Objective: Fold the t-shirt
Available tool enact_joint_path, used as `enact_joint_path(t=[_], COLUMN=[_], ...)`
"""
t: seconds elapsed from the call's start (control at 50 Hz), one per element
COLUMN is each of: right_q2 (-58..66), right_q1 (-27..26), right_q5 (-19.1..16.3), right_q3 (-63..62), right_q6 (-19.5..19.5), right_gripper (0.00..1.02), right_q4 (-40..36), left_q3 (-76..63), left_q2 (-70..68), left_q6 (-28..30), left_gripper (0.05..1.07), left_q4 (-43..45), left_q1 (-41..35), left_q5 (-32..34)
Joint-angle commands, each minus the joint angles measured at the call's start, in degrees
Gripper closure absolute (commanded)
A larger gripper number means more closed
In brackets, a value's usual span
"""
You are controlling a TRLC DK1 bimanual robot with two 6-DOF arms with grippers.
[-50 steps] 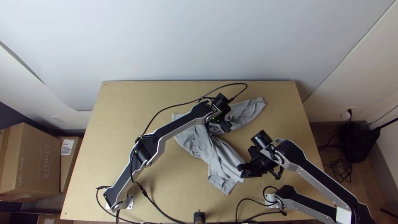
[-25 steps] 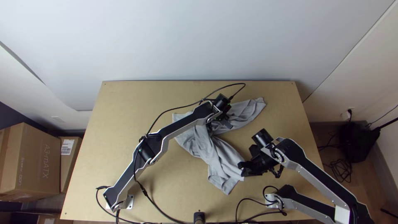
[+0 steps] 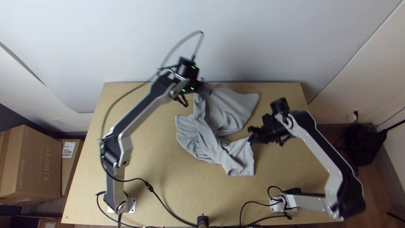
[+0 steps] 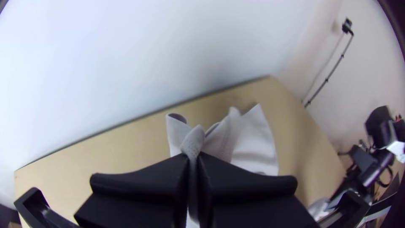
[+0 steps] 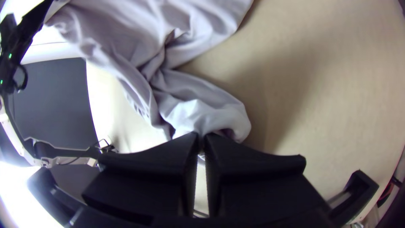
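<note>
Light wooden desk [image 3: 181, 190]: open wood lies between the near edge and the bunched, twisted grey cloth t-shirt [image 3: 230, 109], with further room toward both side edges. Right gripper [image 3: 252, 137]: fingers clenched on the cloth's nearer portion, at its right side. Left gripper [image 3: 206, 90], farther off by the far edge: fingers pinching a gathered fold. Beyond that edge stands a smooth pale wall [image 3: 261, 33].
</note>
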Motion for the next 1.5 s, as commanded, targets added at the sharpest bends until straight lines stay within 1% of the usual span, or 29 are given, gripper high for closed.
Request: enact_joint_path(t=[0.0, 0.08, 0.14, 0.18, 0.22, 0.3, 0.36, 0.4, 0.5, 0.58, 0.68, 0.72, 0.76, 0.8, 0.92, 1.08, 1.12, 1.2, 1.28, 1.32, 1.36, 1.42, 1.48], right_q2=[8.19, 9.95, 10.04, 9.95, 9.95, 9.25, 8.37, 7.84, 6.96, 6.79, 6.88, 6.79, 6.61, 6.35, 3.62, -6.13, -10.35, -19.93, -30.83, -34.7, -37.51, -39.79, -41.46], right_q1=[-1.59, -3.26, -5.01, -5.89, -7.03, -8.18, -9.32, -9.67, -10.37, -10.37, -10.46, -10.46, -10.37, -10.46, -11.52, -11.69, -11.6, -11.43, -11.17, -10.99, -10.9, -10.81, -10.11], right_q5=[1.73, 2.6, 3.31, 3.66, 3.84, 5.24, 5.68, 6.38, 7.7, 10.08, 11.92, 13.06, 13.77, 14.47, 14.65, 14.65, 14.56, 14.29, 12.54, 11.48, 11.13, 10.95, 10.78], right_q3=[9.94, 15.66, 19.43, 21.81, 24.53, 29.1, 30.95, 32.53, 37.19, 42.9, 49.32, 51.69, 53.62, 55.12, 58.02, 53.36, 49.84, 39.83, 26.82, 22.77, 21.19, 21.37, 21.46], right_q6=[-0.76, -0.14, -0.23, -0.84, -2.25, -3.66, -3.83, -3.92, -5.24, -8.93, -12.36, -14.47, -15.79, -16.14, -16.23, -15.96, -15.79, -15.52, -15.7, -15.7, -15.7, -15.61, -14.91], right_gripper=[1.0, 1.0, 1.0, 1.0, 1.0, 1.0, 1.0, 1.0, 1.0, 1.0, 1.0, 1.0, 1.0, 1.0, 1.0, 1.0, 1.0, 1.0, 1.0, 1.0, 1.0, 1.0, 1.0], right_q4=[0.41, 2.17, 4.98, 6.39, 7.53, 9.55, 13.33, 14.21, 15.26, 15.97, 17.46, 18.69, 20.01, 20.98, 23.52, 26.95, 30.12, 40.4, 55.34, 58.42, 57.71, 52.44, 47.61], left_q3=[-1.16, -1.43, -1.52, -1.52, -1.52, -1.52, -1.52, -1.43, -0.81, -0.11, 0.77, 0.77, 0.77, 0.51, -1.34, -4.59, -6.44, -11.01, -17.95, -22.96, -28.23, -35.0, -39.05], left_q2=[-6.71, -9.87, -11.54, -12.42, -13.21, -14.45, -15.59, -16.47, -18.75, -20.86, -23.32, -24.46, -25.52, -26.75, -32.37, -42.39, -45.73, -53.03, -61.64, -66.65, -71.57, -78.52, -83.35], left_q6=[-2.66, -2.74, -2.74, -2.92, -3.18, -3.53, -3.62, -3.71, -3.97, -4.41, -4.68, -4.76, -4.76, -4.94, -6.79, -7.93, -8.02, -9.42, -9.6, -9.42, -8.63, -7.05, -6.7], left_gripper=[1.05, 1.05, 1.05, 1.05, 1.05, 1.05, 1.05, 1.05, 1.05, 1.05, 1.05, 1.05, 1.05, 1.05, 1.05, 1.05, 1.05, 1.05, 1.05, 1.05, 1.05, 1.05, 1.05], left_q4=[-2.53, -3.58, -4.55, -4.81, -5.52, -6.66, -7.28, -7.36, -7.36, -7.01, -5.25, -3.94, -2.97, -1.83, 1.25, 2.39, 2.48, 2.57, 4.06, 6.08, 8.37, 10.21, 9.25], left_q1=[4.58, 9.33, 13.28, 16.01, 18.73, 23.74, 26.55, 28.14, 30.33, 30.6, 30.25, 29.89, 29.45, 29.02, 29.1, 29.02, 28.22, 27.7, 27.17, 27.17, 27.17, 27.26, 27.61], left_q5=[0.33, 0.59, 0.59, 0.59, 0.59, 0.5, 0.5, 0.5, 0.5, 0.33, -0.29, -1.25, -2.84, -4.15, -5.12, -5.91, -5.82, -5.65, -5.3, -5.3, -5.3, -5.3, -5.21])
